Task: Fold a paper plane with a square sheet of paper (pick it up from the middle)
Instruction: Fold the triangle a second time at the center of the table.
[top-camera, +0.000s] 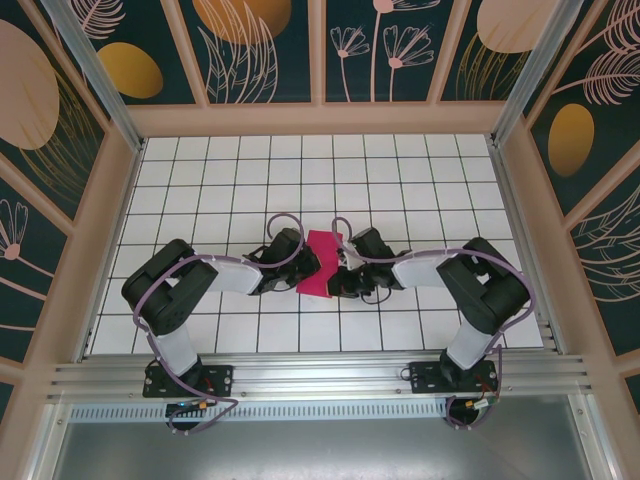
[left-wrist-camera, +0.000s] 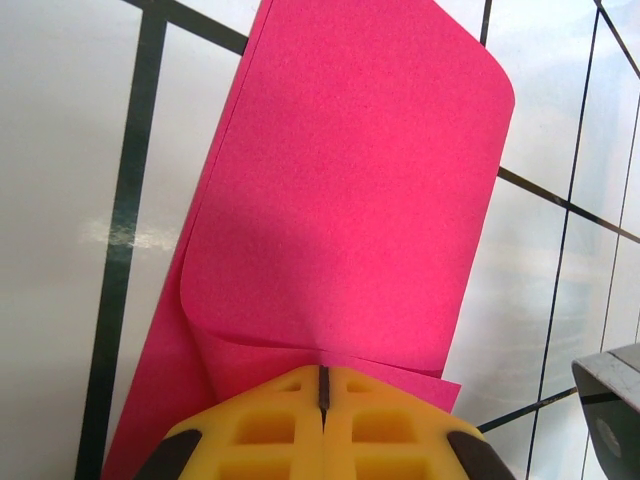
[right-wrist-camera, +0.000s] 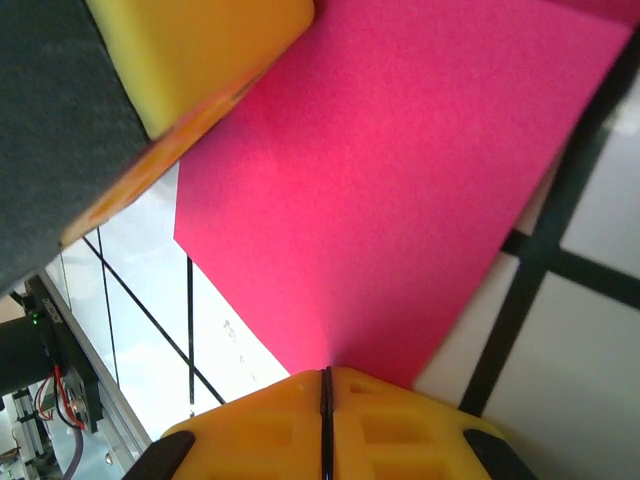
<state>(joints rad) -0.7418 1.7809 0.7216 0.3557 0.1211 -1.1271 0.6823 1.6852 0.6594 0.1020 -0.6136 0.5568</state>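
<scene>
The square sheet of paper (top-camera: 320, 262) sits mid-table, midway between the left and right edges and a little nearer the near edge, doubled over in a soft, uncreased curl. The left gripper (left-wrist-camera: 323, 385) is pinched tight on one edge of it, and the right gripper (right-wrist-camera: 326, 383) is still slightly open at the opposite side. This looks like an early fold in hand. Next, I judge, the layers need lining up and the rounded bend pressing flat against the table (top-camera: 200, 180) into a sharp crease.
</scene>
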